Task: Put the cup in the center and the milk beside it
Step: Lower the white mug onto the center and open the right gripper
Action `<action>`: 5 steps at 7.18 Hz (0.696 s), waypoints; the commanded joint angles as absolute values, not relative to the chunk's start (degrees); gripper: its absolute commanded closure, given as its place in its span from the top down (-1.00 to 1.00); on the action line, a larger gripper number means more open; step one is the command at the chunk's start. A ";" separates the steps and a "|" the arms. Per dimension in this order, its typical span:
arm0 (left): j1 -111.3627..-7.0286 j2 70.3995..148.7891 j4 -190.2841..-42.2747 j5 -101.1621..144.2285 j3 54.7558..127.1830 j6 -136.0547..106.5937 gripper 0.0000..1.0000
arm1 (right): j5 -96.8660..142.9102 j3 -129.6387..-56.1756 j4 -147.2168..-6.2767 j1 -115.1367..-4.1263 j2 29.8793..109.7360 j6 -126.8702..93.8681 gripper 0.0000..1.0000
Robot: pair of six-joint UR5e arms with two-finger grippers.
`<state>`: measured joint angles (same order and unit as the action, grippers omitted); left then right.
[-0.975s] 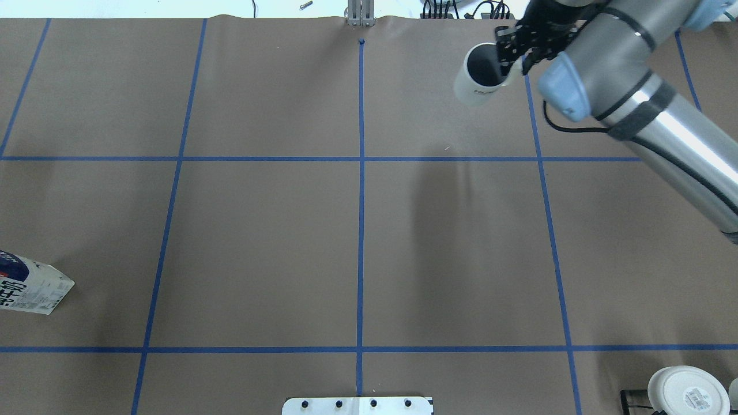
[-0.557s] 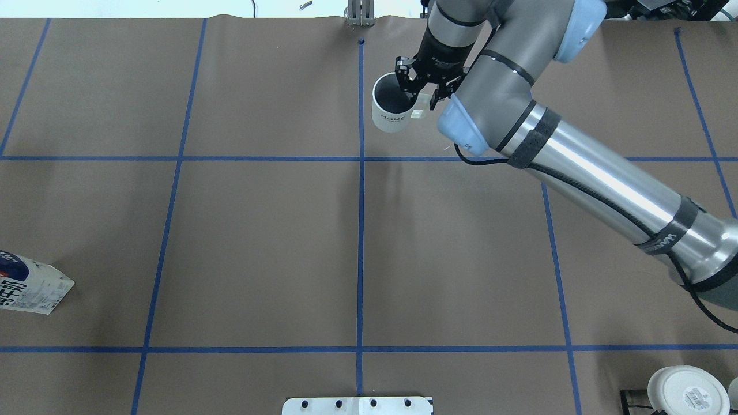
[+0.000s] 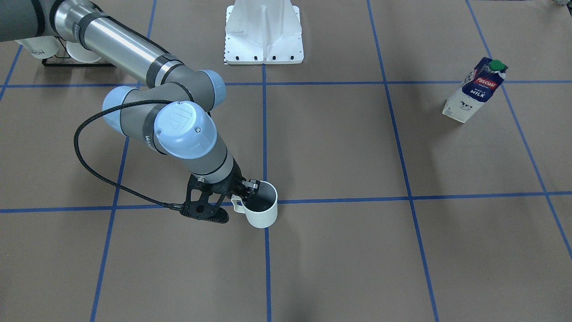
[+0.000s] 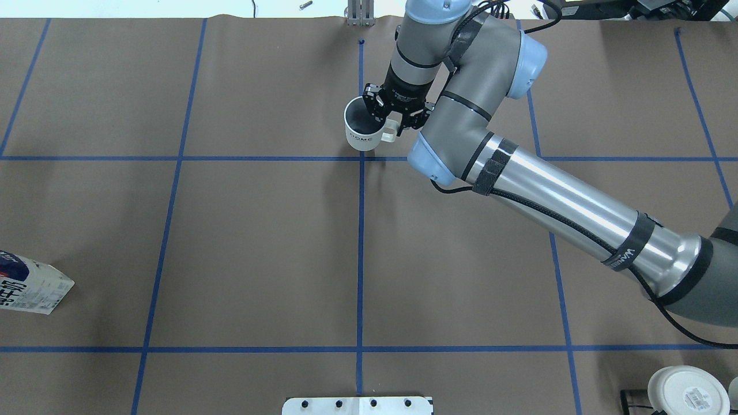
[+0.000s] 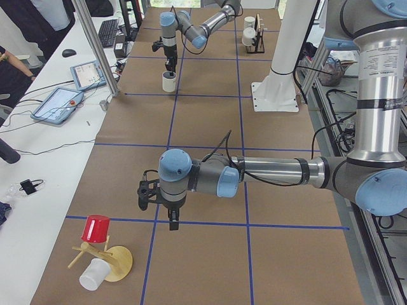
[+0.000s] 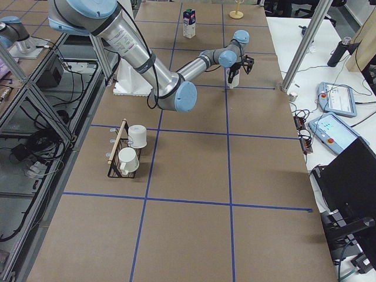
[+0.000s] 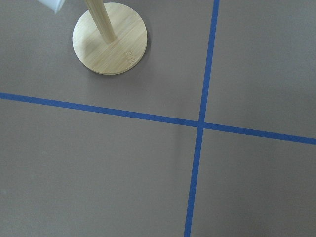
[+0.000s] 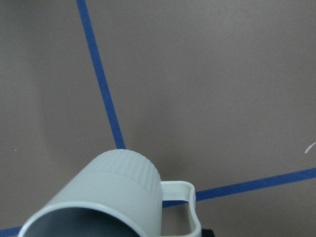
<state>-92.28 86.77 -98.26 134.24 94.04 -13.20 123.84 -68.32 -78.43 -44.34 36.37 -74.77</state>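
Observation:
The cup (image 4: 362, 130) is a white mug with a loop handle, a dark inside and dark lettering on its side. My right gripper (image 4: 385, 113) is shut on its rim next to the handle, one finger inside. The cup hangs low at the far tape crossing on the centre line (image 3: 262, 208); I cannot tell if it touches the paper. The right wrist view shows its ribbed wall and handle (image 8: 123, 192). The milk (image 3: 475, 89) stands upright far off on my left side (image 4: 30, 286). My left gripper (image 5: 172, 219) shows only in the exterior left view, empty above the table, so I cannot tell if it is open or shut.
A black rack with white cups (image 3: 67, 53) stands near my right side (image 4: 686, 392). A wooden stand (image 7: 109, 38) with a red cup (image 5: 96, 229) is at the far left end. The white base plate (image 3: 263, 33) is at the near edge.
My right arm has carried the cup from the far right of the table leftward to the centre line and lowered it. The milk has not moved.

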 commanded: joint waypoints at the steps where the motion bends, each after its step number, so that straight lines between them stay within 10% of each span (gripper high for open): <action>1: -92.29 87.10 -98.26 134.47 93.08 -13.01 0.99 | 123.84 -68.73 -78.57 -43.60 36.65 -75.59 0.98; 5: -92.29 88.41 -98.26 134.56 92.19 -13.09 0.99 | 124.89 -78.90 -83.20 -46.30 43.24 -72.78 1.00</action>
